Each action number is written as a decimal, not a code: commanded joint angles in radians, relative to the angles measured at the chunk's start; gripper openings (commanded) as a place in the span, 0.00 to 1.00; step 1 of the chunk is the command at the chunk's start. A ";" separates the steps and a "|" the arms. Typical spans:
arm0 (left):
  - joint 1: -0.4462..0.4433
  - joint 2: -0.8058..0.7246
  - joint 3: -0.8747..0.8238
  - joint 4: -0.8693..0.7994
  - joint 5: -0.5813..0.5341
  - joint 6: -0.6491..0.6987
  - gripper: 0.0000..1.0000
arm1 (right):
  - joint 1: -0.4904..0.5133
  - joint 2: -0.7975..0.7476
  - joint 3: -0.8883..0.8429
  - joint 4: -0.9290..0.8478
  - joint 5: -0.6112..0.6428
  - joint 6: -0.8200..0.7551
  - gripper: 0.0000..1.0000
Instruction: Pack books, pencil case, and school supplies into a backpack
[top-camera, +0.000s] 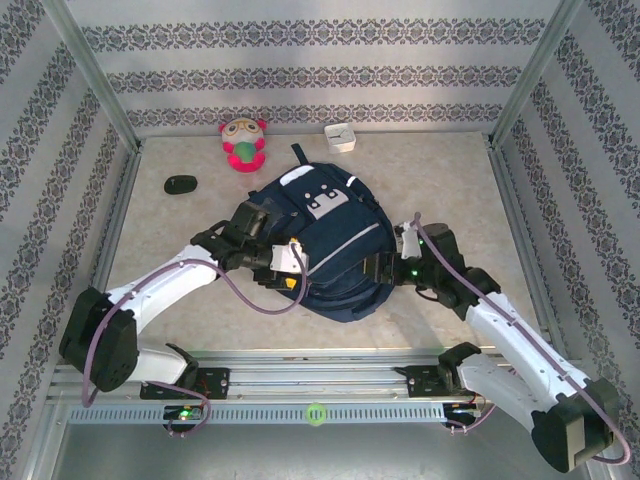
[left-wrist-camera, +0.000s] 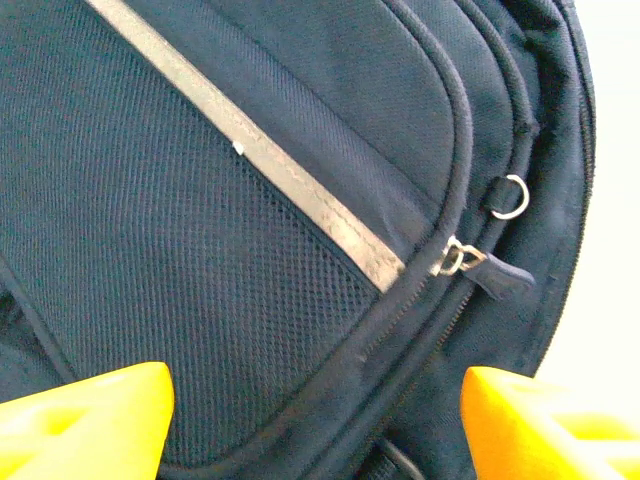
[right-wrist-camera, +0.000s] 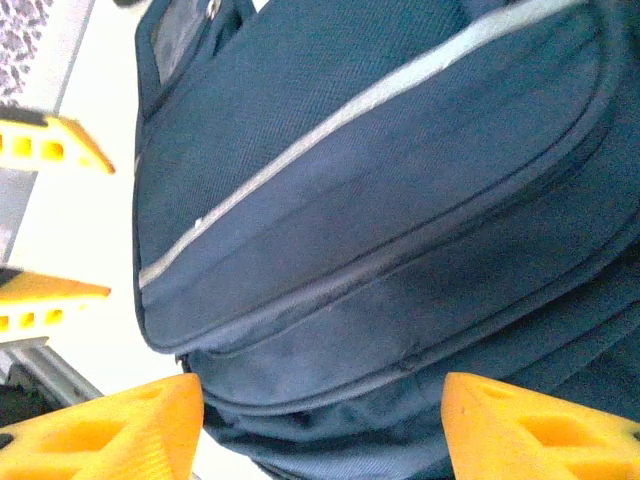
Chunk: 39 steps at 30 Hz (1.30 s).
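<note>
One backpack (top-camera: 340, 250), one plush toy (top-camera: 243, 145), one white box (top-camera: 341, 135).

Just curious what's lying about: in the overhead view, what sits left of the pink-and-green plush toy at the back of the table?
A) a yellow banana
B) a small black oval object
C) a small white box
B: the small black oval object lies to the left of the pink-and-green plush toy, while the small white box sits on the toy's right.
</note>
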 joint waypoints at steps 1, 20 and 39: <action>-0.019 0.028 0.006 0.088 -0.003 0.090 0.76 | 0.033 0.000 -0.032 0.037 0.056 0.064 0.64; -0.135 -0.045 -0.043 0.113 0.029 -0.264 0.04 | -0.100 0.412 0.065 0.354 -0.075 0.168 0.62; -0.148 0.047 0.013 0.216 0.083 -0.933 0.00 | 0.045 0.054 0.131 -0.066 0.108 0.041 0.54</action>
